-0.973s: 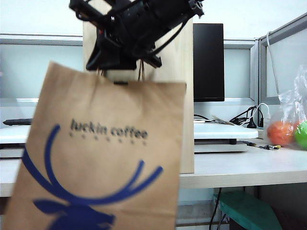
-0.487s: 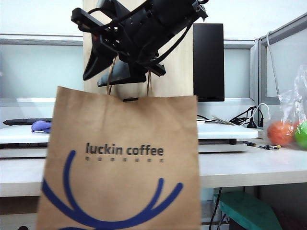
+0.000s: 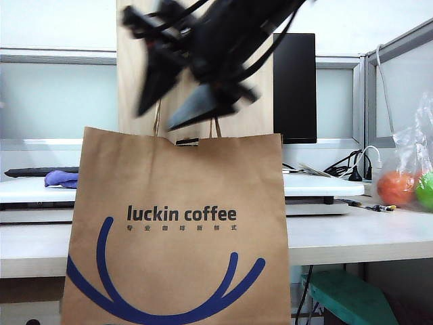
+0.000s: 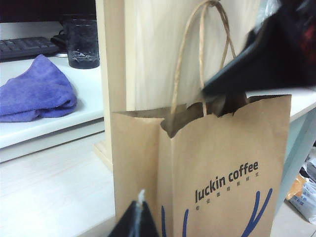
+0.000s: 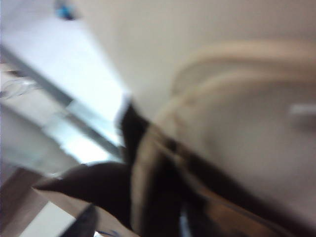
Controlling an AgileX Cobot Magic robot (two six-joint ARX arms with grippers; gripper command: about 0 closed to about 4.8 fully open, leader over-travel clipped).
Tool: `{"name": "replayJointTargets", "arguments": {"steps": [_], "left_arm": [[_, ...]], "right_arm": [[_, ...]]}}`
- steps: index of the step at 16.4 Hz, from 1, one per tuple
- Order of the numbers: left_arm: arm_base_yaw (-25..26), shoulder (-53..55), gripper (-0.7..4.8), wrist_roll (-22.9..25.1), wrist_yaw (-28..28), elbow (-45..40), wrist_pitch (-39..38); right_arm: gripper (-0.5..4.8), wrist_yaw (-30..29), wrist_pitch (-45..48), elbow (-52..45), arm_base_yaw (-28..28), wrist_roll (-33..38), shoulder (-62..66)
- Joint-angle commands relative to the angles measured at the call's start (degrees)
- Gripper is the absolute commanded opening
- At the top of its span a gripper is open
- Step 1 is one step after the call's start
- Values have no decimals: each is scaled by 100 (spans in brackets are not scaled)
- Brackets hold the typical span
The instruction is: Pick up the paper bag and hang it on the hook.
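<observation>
Low frontal exterior camera; close wrist cameras; shared paper bag (image 3: 179, 223).

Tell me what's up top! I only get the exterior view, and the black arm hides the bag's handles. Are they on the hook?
Observer: The left wrist view shows the paper bag with its handles running taut up the wooden board to the picture's top edge. The hook itself is cut off there.
Operator: Is the claw holding them?
Observer: In that view a finger of the right gripper lies beside the handles, just above the bag's mouth. The jaws stand apart.
Operator: Where's the other claw?
Observer: The left gripper sits off to the left of the bag. Only its dark tip shows, so I can't tell if it's open or shut.
</observation>
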Motion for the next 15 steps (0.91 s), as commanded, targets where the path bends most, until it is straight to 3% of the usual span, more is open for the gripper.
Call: {"name": "replayJointTargets", "arguments": {"steps": [1, 2, 4, 7, 8, 9, 11, 15], "left_arm": [[11, 0, -6, 22, 4, 7, 28], [17, 0, -5, 22, 7, 9, 28], [197, 0, -5, 22, 28, 9, 28], [638, 0, -6, 20, 4, 9, 28], [789, 0, -6, 20, 28, 9, 28], [914, 0, -6, 22, 20, 9, 28], [1132, 0, -6, 20, 28, 9, 28], [1751, 0, -6, 22, 26, 9, 28]], "right_arm": [[217, -192, 55, 28, 11, -52, -518], [216, -474, -81, 31, 17, -39, -835], [216, -236, -649, 28, 240, -192, -1412], [198, 761, -1784, 28, 527, -470, -2302], [123, 986, -2094, 26, 592, -494, -2640], [-3, 1130, -2343, 26, 662, -568, -2997], [-2, 1421, -2667, 20, 713, -647, -3641], [-2, 2763, -3152, -275, 713, -658, -5259]]}}
